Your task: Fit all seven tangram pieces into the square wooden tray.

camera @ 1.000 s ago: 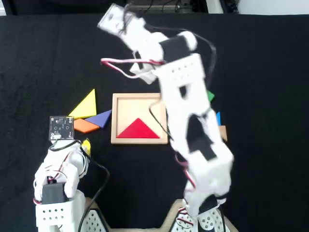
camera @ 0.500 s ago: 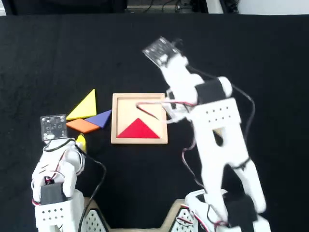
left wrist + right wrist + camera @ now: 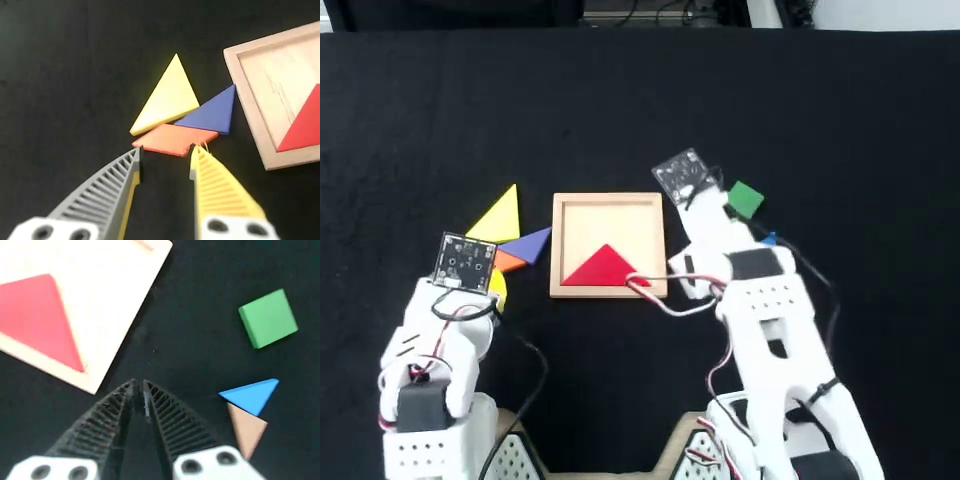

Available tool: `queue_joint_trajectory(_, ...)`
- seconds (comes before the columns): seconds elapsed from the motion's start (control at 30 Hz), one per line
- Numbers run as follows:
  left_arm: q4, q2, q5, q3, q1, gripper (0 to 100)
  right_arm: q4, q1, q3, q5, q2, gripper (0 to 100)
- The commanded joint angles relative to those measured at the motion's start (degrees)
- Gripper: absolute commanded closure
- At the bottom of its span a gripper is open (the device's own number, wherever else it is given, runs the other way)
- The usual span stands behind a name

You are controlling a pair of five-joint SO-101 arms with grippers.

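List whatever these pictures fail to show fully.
High view: orange piece, partly under the left arm's wrist board.
High view: light blue triangle, mostly behind the right arm.
Left wrist view: wooden tray and red triangle, cut off by the frame edge.

The right gripper [image 3: 139, 386] hangs over the black table [image 3: 200, 340] with its jaws pressed together, just off the corner of the wooden tray [image 3: 102, 285]. A red triangle [image 3: 40, 315] lies inside the tray. Well apart sits a green square [image 3: 268, 318]; nearer, a blue triangle [image 3: 250, 395] touches a tan triangle [image 3: 247, 429].
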Motion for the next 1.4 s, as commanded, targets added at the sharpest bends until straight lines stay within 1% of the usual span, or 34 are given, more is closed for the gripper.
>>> queue_joint_trajectory(0.0, 0.0, 10.7, -7.5, -11.4, 1.0, 83, -10.0, 0.9, 4.7, -5.4, -1.6, 98.7)
queue_joint_trajectory(0.1, 0.4, 23.2, -11.8, -19.6, 3.4, 83, -14.2, 2.1, 7.3, -5.6, -1.7, 98.7)
queue_joint_trajectory(0.3, 0.2, 51.8, -12.0, -37.4, 5.7, 83, -20.5, 3.7, 10.9, -5.4, -1.6, 98.7)
queue_joint_trajectory(0.4, -0.8, 66.6, -12.8, -45.6, 5.5, 83, -22.6, 3.7, 12.6, -5.4, -1.6, 98.7)
queue_joint_trajectory(0.5, -1.1, 80.4, -16.4, -54.3, 5.1, 83, -23.9, 3.7, 13.5, -5.4, -1.6, 98.7)
queue_joint_trajectory(0.7, -1.1, 101.4, -17.7, -67.1, 2.9, 83, -24.2, 3.7, 13.8, -5.3, -1.6, 98.7)
queue_joint_trajectory(0.9, -1.1, 113.1, -18.4, -74.2, 1.1, 82, -24.9, 3.4, 13.9, -5.3, -1.6, 98.7)
queue_joint_trajectory(1.0, -1.2, 115.9, -22.3, -77.0, 1.0, 78, -24.9, 3.3, 13.9, -5.3, -1.6, 98.7)
queue_joint_trajectory(1.2, -1.6, 119.7, -22.7, -80.7, 1.1, 77, -24.9, 3.3, 13.9, -5.3, -1.6, 98.7)
queue_joint_trajectory(1.27, -3.1, 121.2, -22.5, -82.0, 0.9, 77, -24.9, 3.3, 13.9, -5.3, -1.6, 98.7)
queue_joint_trajectory(1.37, -6.8, 124.0, -22.2, -84.1, -1.2, 77, -24.9, 3.3, 13.9, -5.3, -1.6, 98.7)
